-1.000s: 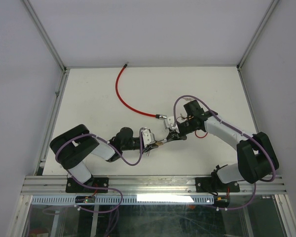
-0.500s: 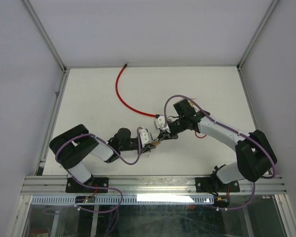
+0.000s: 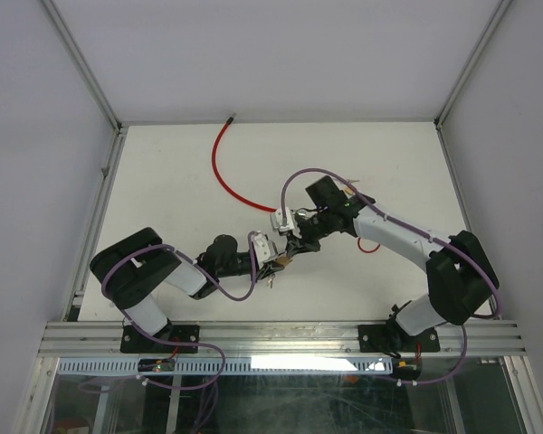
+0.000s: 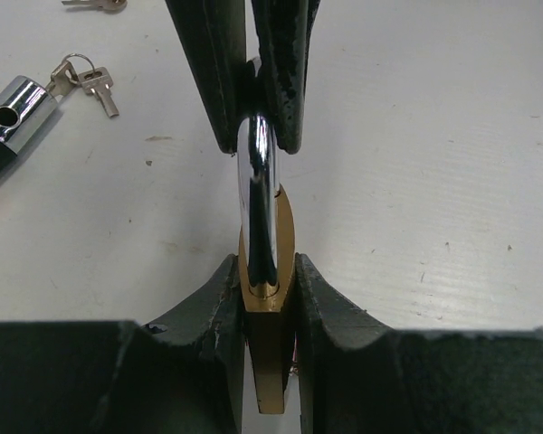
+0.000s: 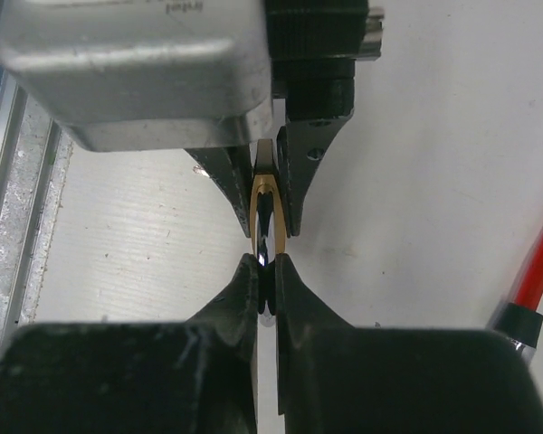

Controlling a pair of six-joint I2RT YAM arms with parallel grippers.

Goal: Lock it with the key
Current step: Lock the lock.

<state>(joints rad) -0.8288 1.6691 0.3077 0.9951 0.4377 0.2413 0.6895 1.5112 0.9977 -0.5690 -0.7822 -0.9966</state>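
Note:
A brass padlock [image 4: 270,362] with a chrome shackle [image 4: 258,194] is held above the table. My left gripper [image 4: 270,298] is shut on the brass body. My right gripper [image 5: 266,276] is shut on the shackle from the opposite side, and its fingers [image 4: 285,81] show at the top of the left wrist view. In the top view both grippers meet near the table's middle front, left [image 3: 270,256] and right [image 3: 290,237]. A small bunch of keys [image 4: 90,80] lies on the table beside the silver end [image 4: 16,108] of a cable.
A red cable [image 3: 222,172] curves from the table's back edge towards the grippers; it also shows in the right wrist view [image 5: 538,262]. Another key [image 4: 95,4] lies at the top edge of the left wrist view. Aluminium frame rails [image 3: 100,194] border the white table.
My right arm has swung left towards the left gripper and now pinches the padlock's shackle. The left arm has stayed almost still with the padlock.

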